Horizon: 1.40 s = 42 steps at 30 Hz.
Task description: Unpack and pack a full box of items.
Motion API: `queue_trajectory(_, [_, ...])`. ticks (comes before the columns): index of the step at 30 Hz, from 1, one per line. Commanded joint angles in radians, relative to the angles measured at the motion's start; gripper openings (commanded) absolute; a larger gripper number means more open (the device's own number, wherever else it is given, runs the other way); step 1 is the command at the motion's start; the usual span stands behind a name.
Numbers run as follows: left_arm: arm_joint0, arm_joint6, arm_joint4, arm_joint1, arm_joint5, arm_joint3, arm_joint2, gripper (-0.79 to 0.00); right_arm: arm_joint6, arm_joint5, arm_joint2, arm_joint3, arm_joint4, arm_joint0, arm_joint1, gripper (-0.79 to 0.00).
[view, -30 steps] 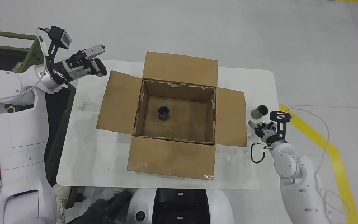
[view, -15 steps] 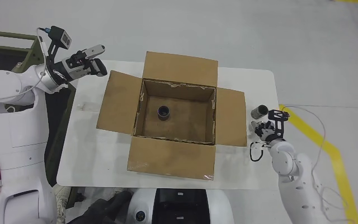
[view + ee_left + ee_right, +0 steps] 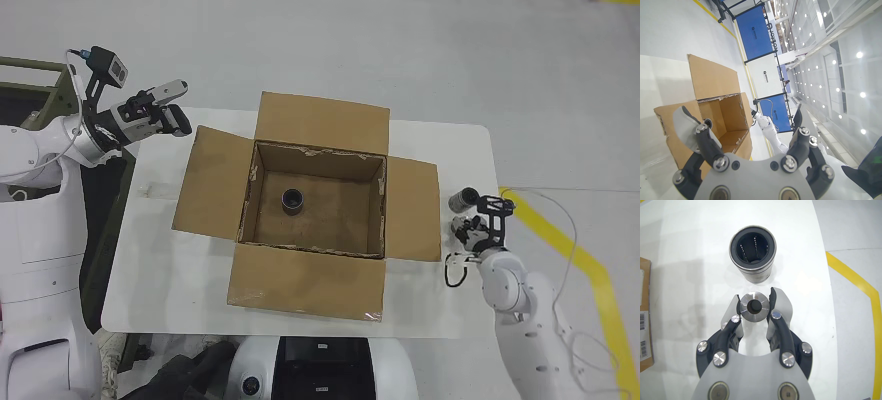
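Gripping a small steel sleeve (image 3: 754, 313), axis upright, low over the desk (image 3: 687, 247) just beside the linear bearing (image 3: 752, 256), the right end effector (image 3: 755, 300) stands right of the box (image 3: 322, 122); the left end effector (image 3: 740, 113), open, hangs to the left of the box.

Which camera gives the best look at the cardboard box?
The top view: the whole cardboard box, all four flaps open, one dark cylinder inside. The left wrist view shows it obliquely from one side, cylinder partly visible; the right wrist view catches just a flap edge.
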Motion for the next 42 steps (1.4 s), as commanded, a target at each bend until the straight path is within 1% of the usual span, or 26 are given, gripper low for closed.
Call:
queue_trajectory(1, [0.0,0.0,0.0,0.0,0.0,0.0,0.0,0.0,-0.003,0.001,0.002,-0.022,0.002,-0.017,0.0,-0.785])
queue_trajectory(4, [0.0,0.0,0.0,0.0,0.0,0.0,0.0,0.0,-0.008,0.005,0.009,-0.077,0.0,-0.052,0.002,-0.785])
queue_trajectory(16, [0.0,0.0,0.0,0.0,0.0,0.0,0.0,0.0,-0.031,0.076,0.045,-0.358,-0.066,-0.221,0.005,-0.785])
queue_trajectory(25, [0.0,0.0,0.0,0.0,0.0,0.0,0.0,0.0,-0.049,0.089,0.043,-0.527,-0.137,-0.289,0.005,-0.785])
queue_trajectory(30, [0.0,0.0,0.0,0.0,0.0,0.0,0.0,0.0,-0.059,0.071,0.016,-0.612,-0.182,-0.293,0.005,-0.785])
queue_trajectory(34, [0.0,0.0,0.0,0.0,0.0,0.0,0.0,0.0,-0.064,0.061,-0.025,-0.65,-0.232,-0.267,0.004,-0.785])
queue_trajectory(38, [0.0,0.0,0.0,0.0,0.0,0.0,0.0,0.0,-0.062,0.031,-0.081,-0.65,-0.263,-0.211,0.002,-0.785])
queue_trajectory(42, [0.0,0.0,0.0,0.0,0.0,0.0,0.0,0.0,-0.037,-0.008,-0.155,-0.632,-0.29,-0.129,-0.001,-0.785])
